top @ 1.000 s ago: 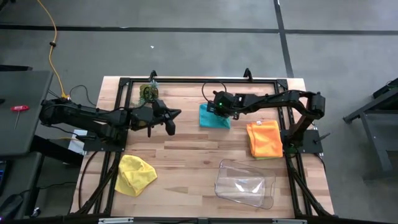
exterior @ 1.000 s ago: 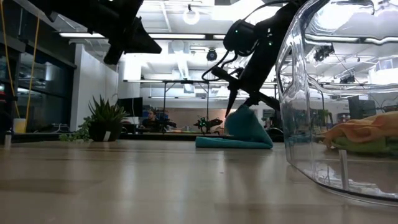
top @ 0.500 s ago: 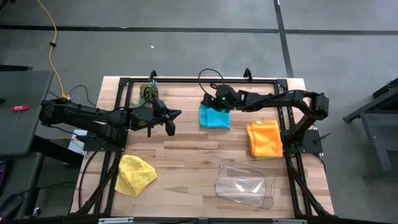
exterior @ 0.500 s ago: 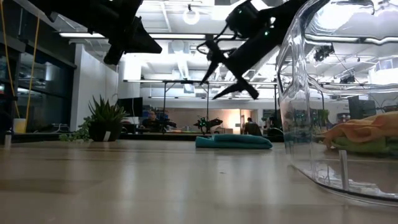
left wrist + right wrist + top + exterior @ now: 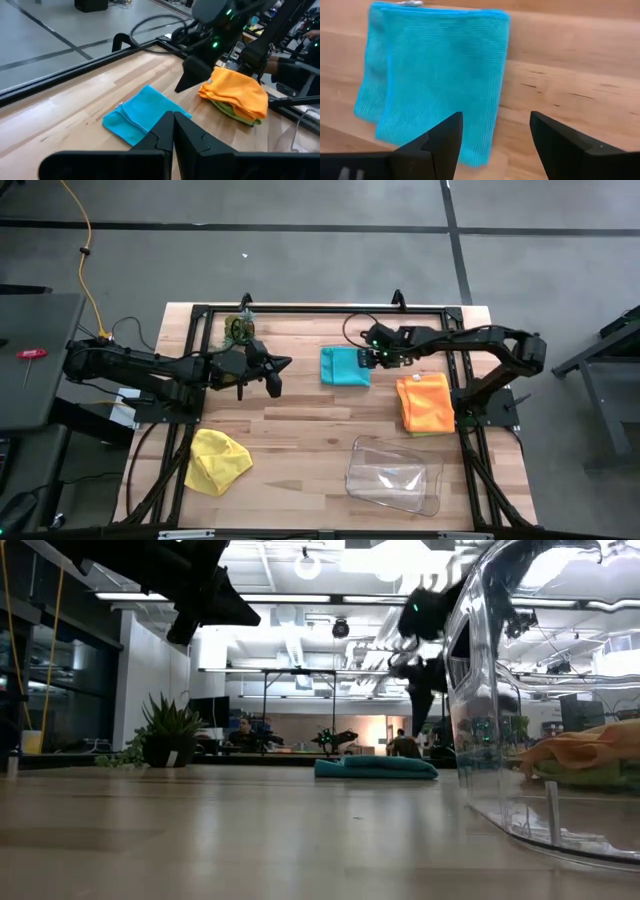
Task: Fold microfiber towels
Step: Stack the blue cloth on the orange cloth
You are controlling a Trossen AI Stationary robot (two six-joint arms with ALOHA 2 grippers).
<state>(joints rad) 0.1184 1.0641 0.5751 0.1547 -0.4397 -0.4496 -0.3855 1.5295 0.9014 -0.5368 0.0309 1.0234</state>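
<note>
The teal towel [image 5: 344, 367] lies folded flat on the table, far of centre; it also shows in the right wrist view [image 5: 435, 80] and the left wrist view [image 5: 142, 115]. My right gripper [image 5: 371, 359] [image 5: 495, 145] hovers open and empty above the towel's right edge. My left gripper [image 5: 274, 377] [image 5: 173, 135] is shut and empty, held above the table left of the teal towel. The orange towel [image 5: 424, 402] lies folded on the lime green one [image 5: 235, 114] at the right. The yellow towel [image 5: 217, 460] lies crumpled at the near left. The grey towel is out of view.
A clear plastic tray [image 5: 393, 475] stands at the near right and fills the right of the low view [image 5: 540, 740]. A small leafy clump [image 5: 239, 328] sits at the far left. A black frame [image 5: 320, 308] runs along the table's edges. Bare wood lies in the middle.
My right gripper has let go of the teal towel and gone toward the table's right edge. The towel's raised part has dropped, and the towel now lies flat and folded.
</note>
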